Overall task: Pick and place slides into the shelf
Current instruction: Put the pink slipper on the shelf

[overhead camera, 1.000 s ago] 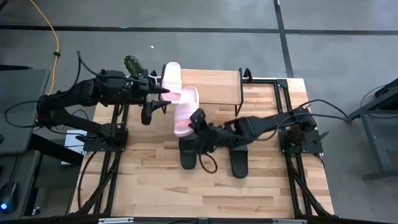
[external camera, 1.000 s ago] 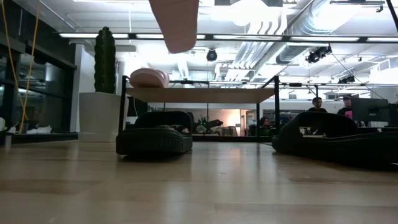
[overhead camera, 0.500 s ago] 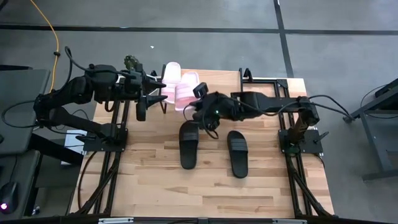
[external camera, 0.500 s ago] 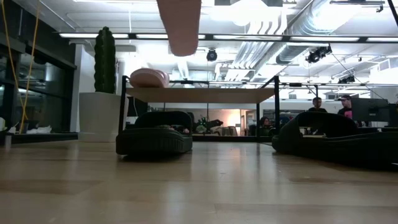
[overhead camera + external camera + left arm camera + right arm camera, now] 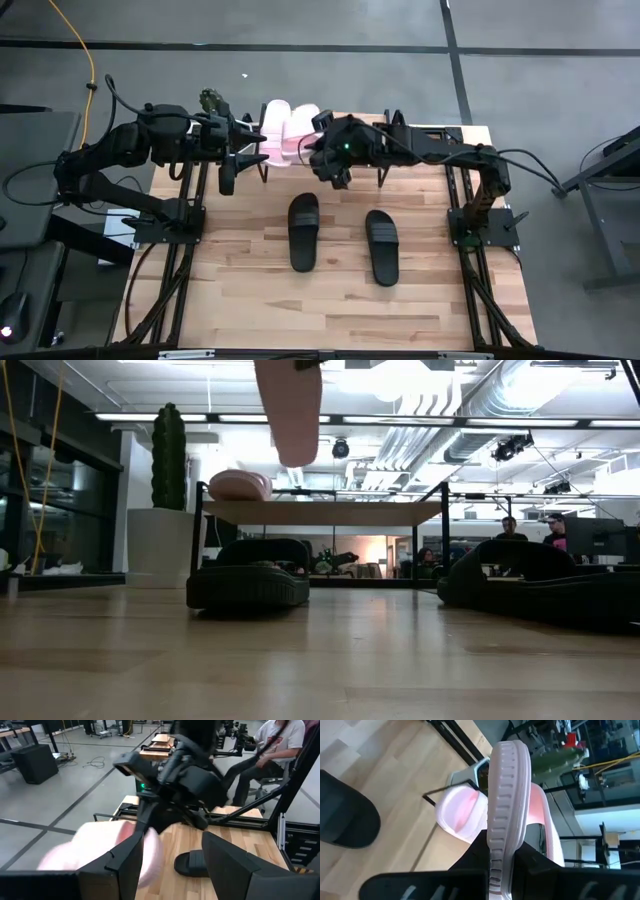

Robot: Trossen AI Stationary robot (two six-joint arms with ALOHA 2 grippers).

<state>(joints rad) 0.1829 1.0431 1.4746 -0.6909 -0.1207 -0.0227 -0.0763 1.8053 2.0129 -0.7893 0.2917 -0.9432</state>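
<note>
One pale pink slide (image 5: 275, 122) lies on the shelf's (image 5: 320, 512) top board at its left end. My right gripper (image 5: 316, 148) is shut on the second pink slide (image 5: 304, 128) and holds it in the air right beside the first. In the low view this slide (image 5: 288, 405) hangs above the shelf. Two black slides (image 5: 304, 232) (image 5: 381, 246) lie sole-down on the table in front. My left gripper (image 5: 172, 870) stands open at the shelf's left end, close to the first pink slide (image 5: 95, 852). My right gripper has the pink slide between its two fingers (image 5: 535, 862), its ridged sole edge (image 5: 506, 800) toward the wrist camera. The fingers slant down from the table's right side. The exact place of contact is hidden by the gripper. The slide is lifted clear, on edge, one end hanging down above the shelf.
A cactus in a white pot (image 5: 212, 100) stands just left of the shelf. Bare wooden table (image 5: 330, 310) lies in front of the black slides. People sit in the room beyond the table (image 5: 270, 750).
My right gripper has carried the pink slide from above the black slides toward the table's far edge and slightly up, rolling as it went. The slide now hangs beside the first pink slide over the shelf. The black slides have stayed put.
</note>
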